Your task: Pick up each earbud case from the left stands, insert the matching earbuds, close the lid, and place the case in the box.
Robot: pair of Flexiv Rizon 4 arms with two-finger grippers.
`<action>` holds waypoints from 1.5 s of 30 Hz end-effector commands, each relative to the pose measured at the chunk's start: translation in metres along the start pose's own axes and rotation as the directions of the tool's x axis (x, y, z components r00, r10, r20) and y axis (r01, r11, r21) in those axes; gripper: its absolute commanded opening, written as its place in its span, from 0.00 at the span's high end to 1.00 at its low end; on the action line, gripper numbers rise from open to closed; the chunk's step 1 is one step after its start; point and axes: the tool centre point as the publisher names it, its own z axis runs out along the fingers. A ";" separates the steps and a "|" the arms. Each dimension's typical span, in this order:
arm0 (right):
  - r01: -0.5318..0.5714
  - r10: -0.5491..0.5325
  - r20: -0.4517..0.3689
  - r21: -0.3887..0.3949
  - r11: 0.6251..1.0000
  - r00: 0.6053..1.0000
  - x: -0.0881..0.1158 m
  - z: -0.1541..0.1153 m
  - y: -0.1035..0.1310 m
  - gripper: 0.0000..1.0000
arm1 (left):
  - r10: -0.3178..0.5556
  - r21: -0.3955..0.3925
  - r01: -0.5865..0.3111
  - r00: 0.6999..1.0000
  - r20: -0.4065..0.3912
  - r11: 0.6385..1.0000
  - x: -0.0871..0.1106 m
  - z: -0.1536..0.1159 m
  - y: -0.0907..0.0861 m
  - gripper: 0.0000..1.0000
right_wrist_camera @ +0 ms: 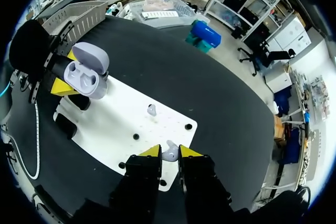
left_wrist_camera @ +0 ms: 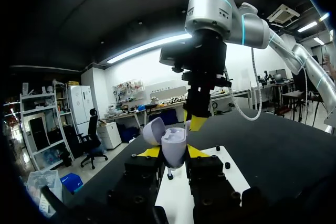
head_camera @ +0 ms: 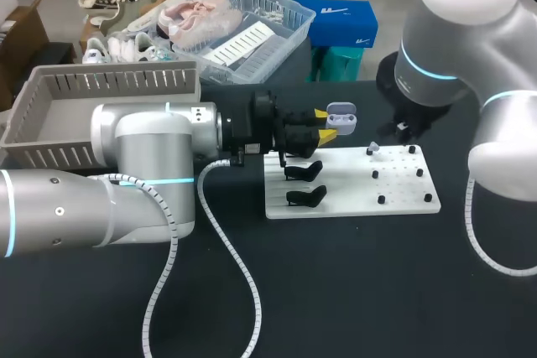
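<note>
The left pincer (left_wrist_camera: 173,152) holds the earbud case (left_wrist_camera: 174,144) by its two sides, above the far left part of the white board (head_camera: 352,194). The lid (right_wrist_camera: 91,56) stands open on the far side of the case, and the two hollows look upward and a little toward the right arm. The right pincer (right_wrist_camera: 165,152) is narrow, with one earbud (right_wrist_camera: 169,154) between its tips. It seems to grip the earbud at the far right part of the board, and the earbud is already lifted.

The coming move probably turns on one relation: the case lies to the left of the right pincer, along the far side of the board. The right arm is the nearer one to the earbuds, and the left arm only presents the case. The earbud should come over its hollow and go down in line with it.

A second earbud (head_camera: 373,150) stands on the board between the two pincers, so the path should pass above it. With the lid on the far side, the approach from the right looks free. Two black stands (head_camera: 304,172), just nearer than the left pincer, are empty. The box (head_camera: 50,115) waits at the far left of the surface (head_camera: 377,291).
</note>
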 end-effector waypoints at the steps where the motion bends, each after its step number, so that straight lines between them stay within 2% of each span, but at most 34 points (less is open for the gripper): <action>1: -0.002 0.002 0.007 0.004 1.000 1.000 0.002 0.000 0.001 1.00 | 0.002 -0.005 -0.002 1.000 0.001 1.000 0.000 0.000 -0.001 1.00; 16: -0.002 0.002 0.007 0.004 1.000 1.000 0.002 0.000 0.001 1.00 | 0.002 -0.005 -0.002 1.000 0.001 1.000 0.000 0.000 -0.001 1.00; 21: -0.114 0.118 -0.071 0.053 0.992 0.991 0.007 -0.002 -0.002 1.00 | 0.002 -0.005 -0.002 1.000 0.001 1.000 0.000 0.000 -0.001 1.00; 24: -0.225 0.236 -0.136 0.088 0.970 0.962 0.009 -0.003 -0.007 1.00 | 0.002 -0.005 -0.002 1.000 0.001 1.000 0.000 0.000 -0.001 1.00; 26: -0.310 0.319 -0.166 0.079 0.948 0.933 0.010 -0.003 -0.010 1.00 | 0.002 -0.005 -0.002 1.000 0.001 1.000 0.000 0.000 -0.001 1.00; 29: -0.407 0.428 -0.199 0.138 0.903 0.882 0.013 -0.007 -0.008 1.00 | 0.002 -0.005 -0.002 1.000 0.001 1.000 0.000 0.000 -0.001 1.00; 32: -0.502 0.520 -0.218 0.138 0.854 0.826 0.015 -0.014 -0.005 1.00 | 0.002 -0.005 -0.002 1.000 0.001 1.000 0.000 0.000 -0.001 1.00; 34: -0.564 0.593 -0.230 0.184 0.805 0.772 0.016 -0.020 -0.004 1.00 | 0.002 -0.005 -0.002 1.000 0.001 1.000 0.000 0.000 -0.001 1.00; 35: -0.576 0.613 -0.223 0.212 0.789 0.758 0.015 -0.023 -0.002 1.00 | 0.002 -0.005 -0.002 1.000 0.001 1.000 0.000 0.000 -0.001 1.00; 40: -0.675 0.720 -0.234 0.250 0.694 0.653 0.012 -0.041 0.007 1.00 | 0.002 -0.005 -0.002 1.000 0.001 1.000 0.000 0.000 -0.001 1.00; 45: -0.715 0.757 -0.202 0.247 0.654 0.622 0.001 -0.057 0.016 1.00 | 0.002 -0.005 -0.002 1.000 0.001 1.000 0.000 0.000 -0.001 1.00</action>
